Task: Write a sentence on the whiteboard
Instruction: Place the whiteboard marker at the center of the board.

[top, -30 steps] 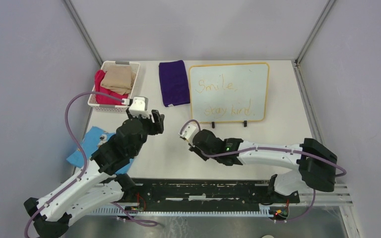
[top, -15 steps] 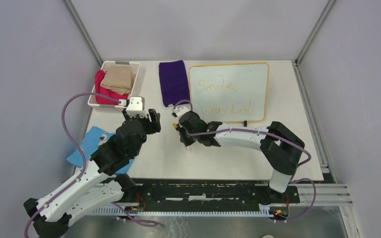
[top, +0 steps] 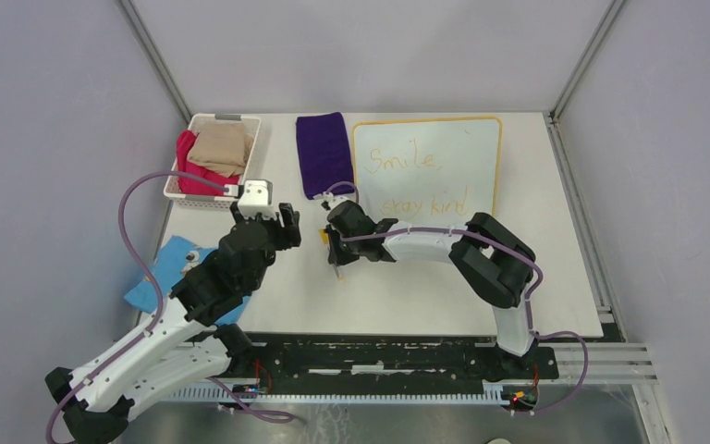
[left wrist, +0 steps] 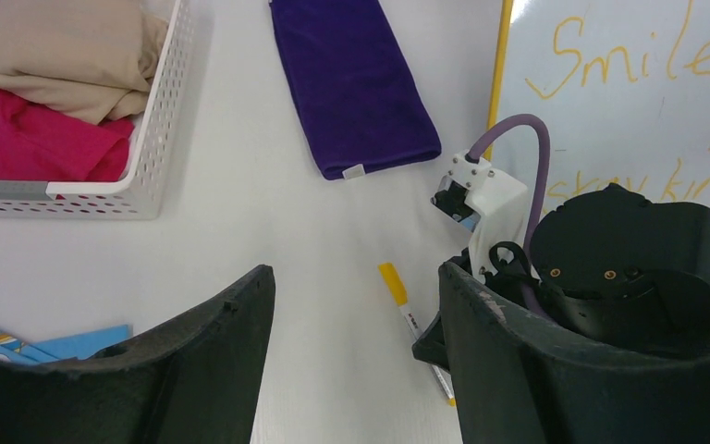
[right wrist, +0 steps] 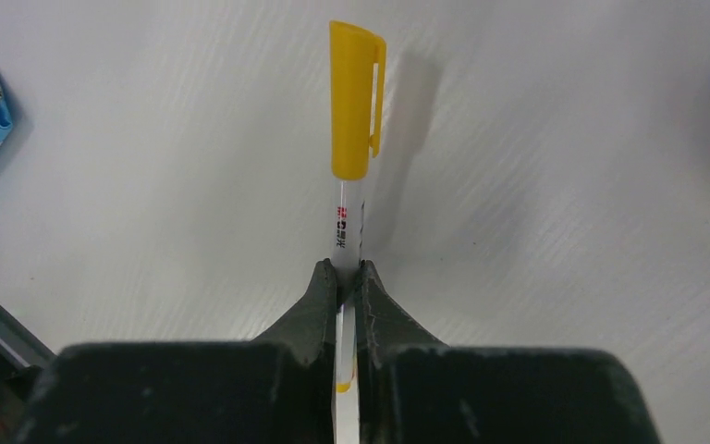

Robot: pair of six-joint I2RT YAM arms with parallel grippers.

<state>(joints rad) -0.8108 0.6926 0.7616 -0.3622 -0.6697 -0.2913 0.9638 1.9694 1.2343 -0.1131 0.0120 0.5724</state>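
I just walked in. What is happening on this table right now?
The right arm's fingers are shut on a marker with its yellow cap on. They hold it low at the table, near the left front corner of the whiteboard. The board already shows the sentence "Smile, stay kind" in orange-yellow. The left arm's fingers stand open and empty, facing the marker. A purple cloth lies beside the board.
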